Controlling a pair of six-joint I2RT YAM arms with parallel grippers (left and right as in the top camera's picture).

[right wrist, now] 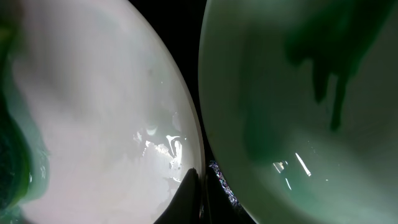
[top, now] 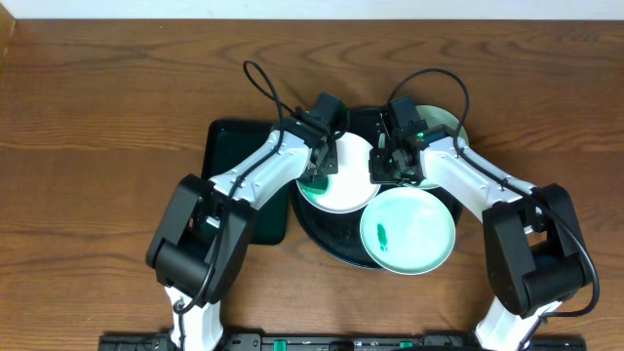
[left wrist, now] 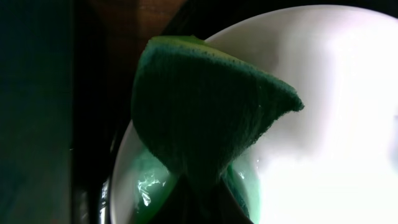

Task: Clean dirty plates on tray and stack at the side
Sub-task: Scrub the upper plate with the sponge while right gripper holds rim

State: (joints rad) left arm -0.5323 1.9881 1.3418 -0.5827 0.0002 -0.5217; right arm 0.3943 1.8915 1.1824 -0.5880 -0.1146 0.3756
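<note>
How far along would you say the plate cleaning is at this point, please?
Done: nothing is stacked at the side; all three plates sit on the black tray. In hand: the left gripper holds a green sponge on the white plate, with the right gripper shut at its rim. Left: the front plate carries a green smear; the back plate is mostly hidden; then stacking.

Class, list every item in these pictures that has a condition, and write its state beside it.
Left pincer: shut on the green sponge.
Green sponge: folded, against the white plate's left side.
White plate: on the black tray, greenish film by the sponge.
Front plate: on the tray, green smear inside.
Back plate: on the tray, largely hidden by the right arm.
Right pincer: shut at the white plate's rim; grip unclear.
</note>
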